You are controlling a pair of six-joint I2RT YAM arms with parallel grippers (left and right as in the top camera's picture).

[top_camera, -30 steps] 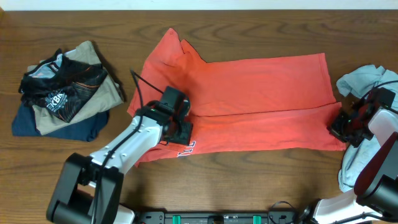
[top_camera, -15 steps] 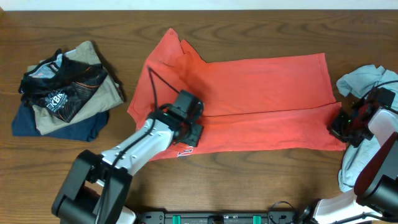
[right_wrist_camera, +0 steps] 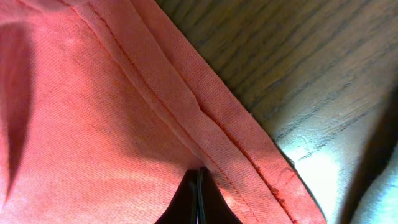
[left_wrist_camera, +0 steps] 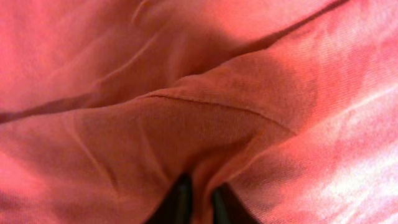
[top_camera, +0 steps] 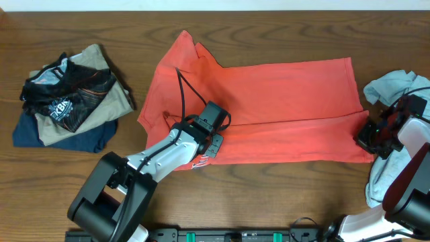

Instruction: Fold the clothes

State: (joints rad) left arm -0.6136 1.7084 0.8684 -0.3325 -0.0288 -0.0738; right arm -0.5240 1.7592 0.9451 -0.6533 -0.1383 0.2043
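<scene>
In the lower middle of the overhead view, the left gripper [top_camera: 213,139] is closed, pinching a fold of the red T-shirt [top_camera: 282,94] near its lower edge. At the right, the right gripper [top_camera: 365,138] is clamped on the T-shirt's hemmed corner. The T-shirt lies spread across the centre of the table [top_camera: 269,195]. A grey-blue shirt [top_camera: 393,86] lies crumpled at the right edge. A pile [top_camera: 67,101] of dark and tan garments sits upper left.
</scene>
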